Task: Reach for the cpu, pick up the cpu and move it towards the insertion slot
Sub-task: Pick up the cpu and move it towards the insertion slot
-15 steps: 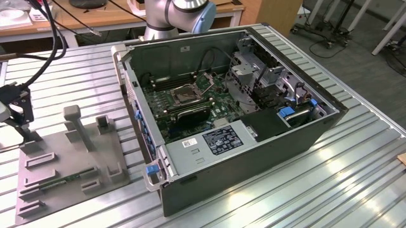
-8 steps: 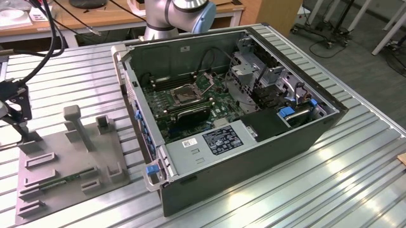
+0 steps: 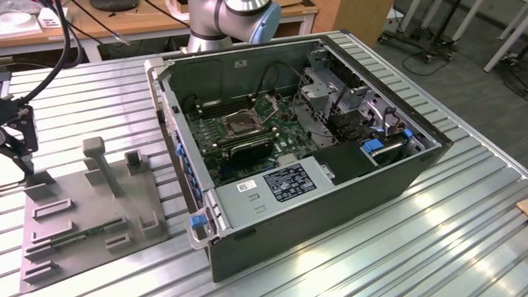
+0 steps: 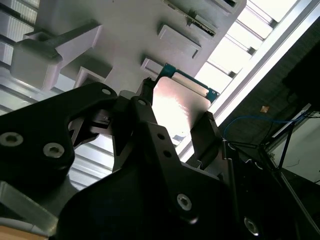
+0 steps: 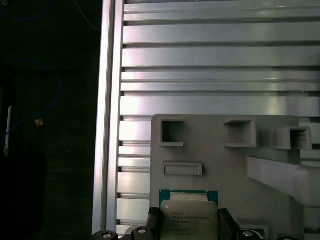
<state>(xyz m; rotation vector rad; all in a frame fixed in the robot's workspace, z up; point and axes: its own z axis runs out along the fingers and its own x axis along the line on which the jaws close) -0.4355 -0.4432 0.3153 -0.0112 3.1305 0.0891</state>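
End effector (image 4: 175, 102) grasping the cpu (image 5: 189, 216) by two opposite edges, near the grey plate's (image 5: 210, 160) border. Slatted counter (image 5: 220, 60) lies open beyond.

The black claw (image 4: 176, 105) is pinching the cpu (image 4: 182, 102) by two opposite edges, its shiny face glaring, with the grey fixture plate (image 4: 125, 30) lying behind it on the ribbed metal worktop (image 4: 255, 30).

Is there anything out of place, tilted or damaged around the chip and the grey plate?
Nothing stands out. In the first wrist view the cpu sits square between the fingers of the gripper, over the grey fixture plate, with no visible damage.
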